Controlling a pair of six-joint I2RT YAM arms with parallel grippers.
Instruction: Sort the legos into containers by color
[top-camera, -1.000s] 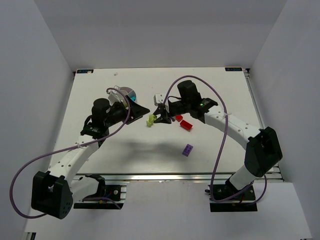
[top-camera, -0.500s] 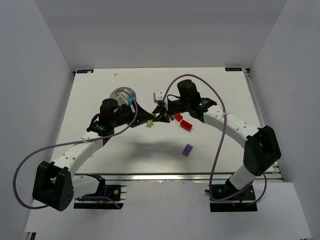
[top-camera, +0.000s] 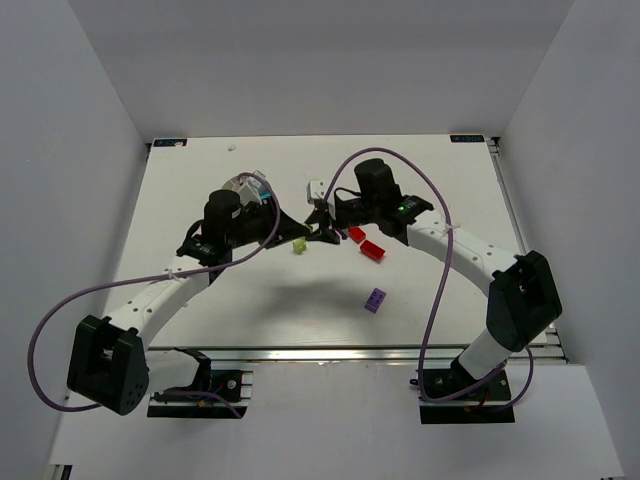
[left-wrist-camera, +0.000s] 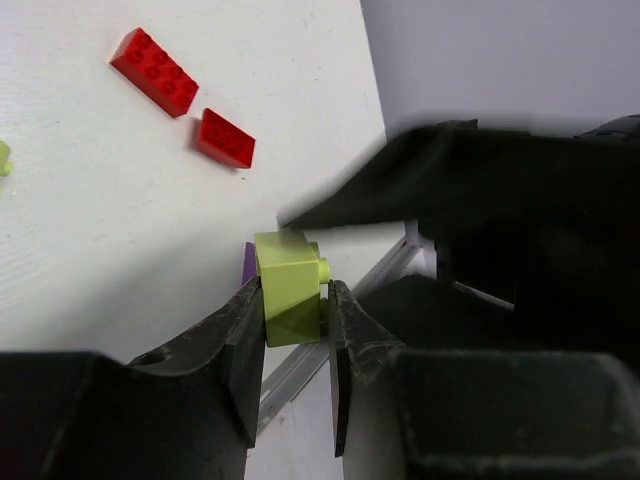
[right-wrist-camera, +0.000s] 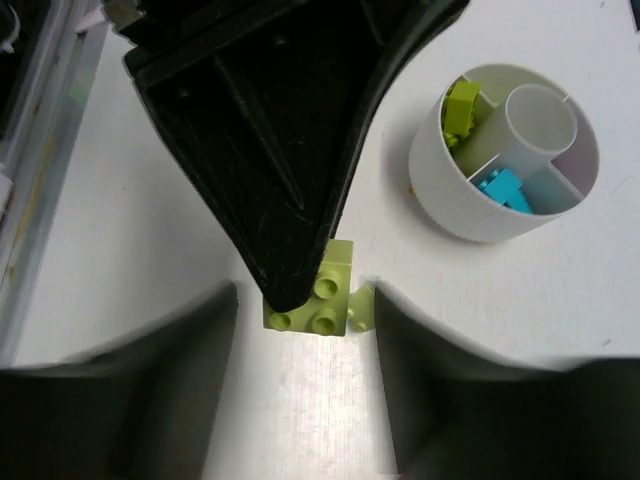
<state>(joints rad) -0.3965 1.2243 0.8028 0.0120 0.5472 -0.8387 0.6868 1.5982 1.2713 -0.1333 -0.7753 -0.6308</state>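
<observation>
Pinching lime brick (left-wrist-camera: 290, 285) betw. L gripper (left-wrist-camera: 295, 310) fingers, clamped snug on it. R gripper (right-wrist-camera: 305, 325) spread wide, empty; brick betw. its tips too, dish (right-wrist-camera: 440, 215) beyond.

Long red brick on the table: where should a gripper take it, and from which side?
Pinch the long red brick across its two long walls, straight down from above. It lies flat, studs up, both long sides free; the small red brick sits close off one short end, likely crowding an end-to-end pinch.
</observation>
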